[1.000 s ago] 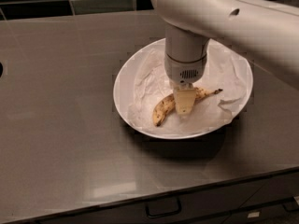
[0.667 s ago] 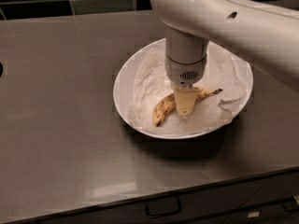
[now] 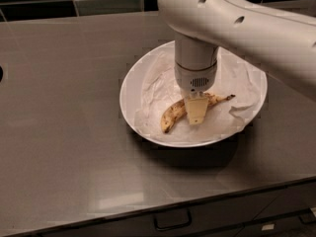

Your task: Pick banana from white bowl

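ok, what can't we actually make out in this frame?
Camera view:
- Middle of the brown-speckled yellow banana: hidden behind the gripper, which is down in the bowl over it.
- Far rim of the wide white paper-lined bowl: covered by the white robot arm.
- Dark shape at the left: cut off by the frame edge.

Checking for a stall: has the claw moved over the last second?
No. The claw sits over the middle of the banana, at the same spot against the white bowl rim as before.
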Robot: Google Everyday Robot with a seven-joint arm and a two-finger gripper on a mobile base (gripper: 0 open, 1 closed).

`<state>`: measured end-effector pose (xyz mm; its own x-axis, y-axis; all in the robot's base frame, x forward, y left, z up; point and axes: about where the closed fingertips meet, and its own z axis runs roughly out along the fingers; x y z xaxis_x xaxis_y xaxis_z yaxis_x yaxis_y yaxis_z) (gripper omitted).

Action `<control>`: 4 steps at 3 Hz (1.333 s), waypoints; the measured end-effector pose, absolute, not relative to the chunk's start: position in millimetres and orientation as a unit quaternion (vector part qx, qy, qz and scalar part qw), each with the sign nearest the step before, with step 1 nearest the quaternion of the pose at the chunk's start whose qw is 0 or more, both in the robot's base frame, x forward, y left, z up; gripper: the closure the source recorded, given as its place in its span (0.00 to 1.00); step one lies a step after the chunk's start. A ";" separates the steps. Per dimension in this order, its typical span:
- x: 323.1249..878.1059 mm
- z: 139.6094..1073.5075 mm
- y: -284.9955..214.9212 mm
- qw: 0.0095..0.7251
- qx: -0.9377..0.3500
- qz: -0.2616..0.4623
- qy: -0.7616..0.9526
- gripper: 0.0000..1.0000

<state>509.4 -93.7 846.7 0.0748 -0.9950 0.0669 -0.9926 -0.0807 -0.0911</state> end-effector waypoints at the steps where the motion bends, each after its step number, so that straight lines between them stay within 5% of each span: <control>1: 509.8 840.6 -94.0 -0.004 -0.736 -0.046 0.675 0.41; 4: 509.8 840.0 -94.0 -0.005 -0.736 -0.045 0.675 1.00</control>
